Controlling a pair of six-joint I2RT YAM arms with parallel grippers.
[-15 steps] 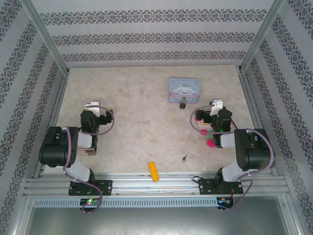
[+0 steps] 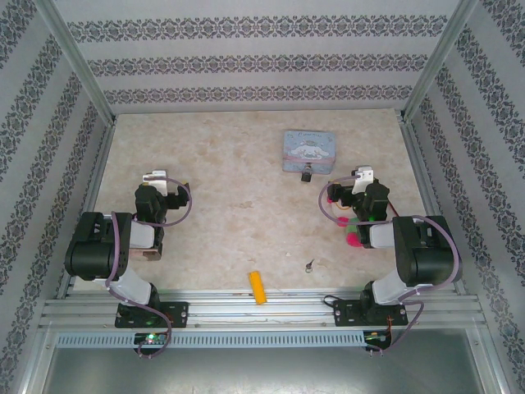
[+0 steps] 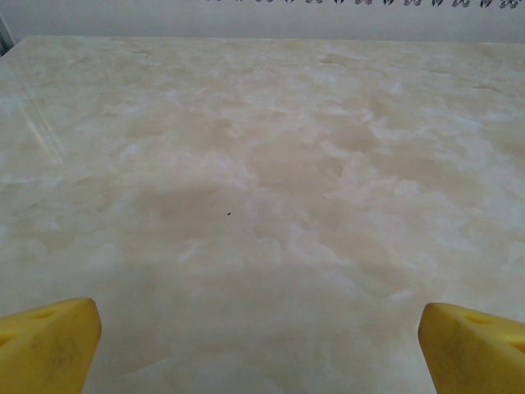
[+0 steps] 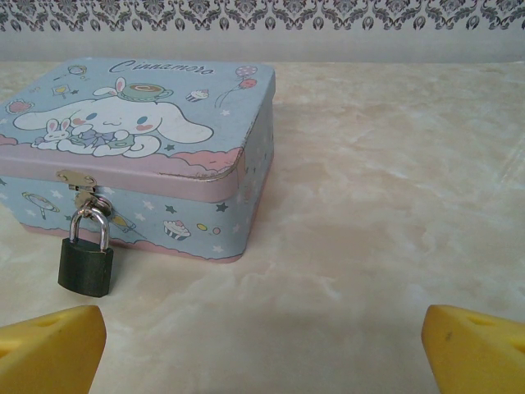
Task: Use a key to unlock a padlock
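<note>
Both grippers stand with their yellow fingertips spread wide and nothing between them. The right gripper (image 4: pixel 262 353) faces the padlock, and the left gripper (image 3: pixel 262 353) looks out over bare marble-patterned table (image 3: pixel 271 180).

From above, the left gripper (image 2: pixel 155 176) sits at about 9 o'clock on the table and the right gripper (image 2: pixel 363 174) at about 3 o'clock. Both are well apart from the key.

The padlock (image 4: pixel 85 263) hangs at the front of the Cinnamoroll tin (image 4: pixel 139 139). Its silvery shackle passes through the tin's small brass hasp (image 4: pixel 78 185), and its dark body rests on the tabletop. The shackle looks closed, so I judge the lock is not yet opened. In the top view the padlock (image 2: pixel 307 175) lies at the 6 o'clock edge of the tin (image 2: pixel 308 150), with the right gripper just off toward its 3 o'clock.

The key (image 2: pixel 310 264) lies loose on the table, roughly at 6 o'clock from the padlock and near the table's front edge. An orange-yellow cylinder (image 2: pixel 258 287) lies at about its 8 o'clock.

By my reading the task has hardly begun. The key remains to be picked up, and the padlock likely needs steadying. Then come fitting the key into the keyhole, turning it and freeing the shackle. The keyhole itself is too small to make out.
</note>
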